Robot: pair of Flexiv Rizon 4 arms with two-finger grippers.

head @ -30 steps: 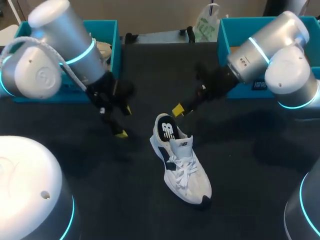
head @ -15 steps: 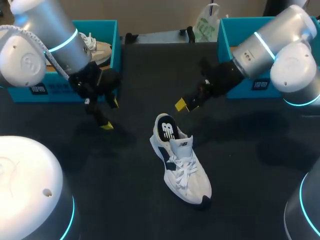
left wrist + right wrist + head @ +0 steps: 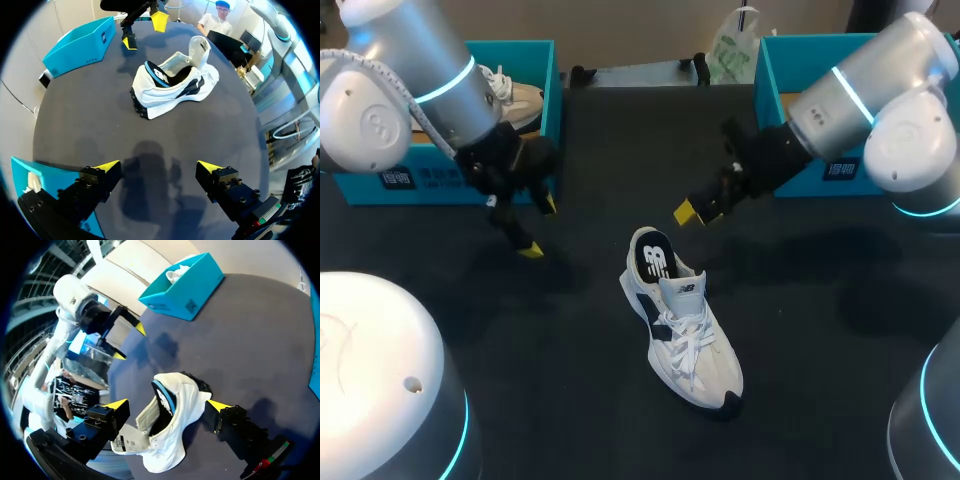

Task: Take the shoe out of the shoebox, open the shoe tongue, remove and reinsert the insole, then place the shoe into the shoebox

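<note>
Shoe (image 3: 682, 330): white with dark trim, upright on its sole at the middle of the table (image 3: 600, 140). Its long axis runs far-left to near-right, heel far, toe near. A white logo is printed on the dark insole (image 3: 657, 262). The left shoebox (image 3: 552, 95) and right shoebox (image 3: 765, 70) each carry a small front label, too small to read.

Left gripper (image 3: 540, 228): fingers spread wide, empty, well left of the shoe.

Right gripper (image 3: 168, 405): fingers spread, empty, just beyond the heel, touching nothing.
</note>
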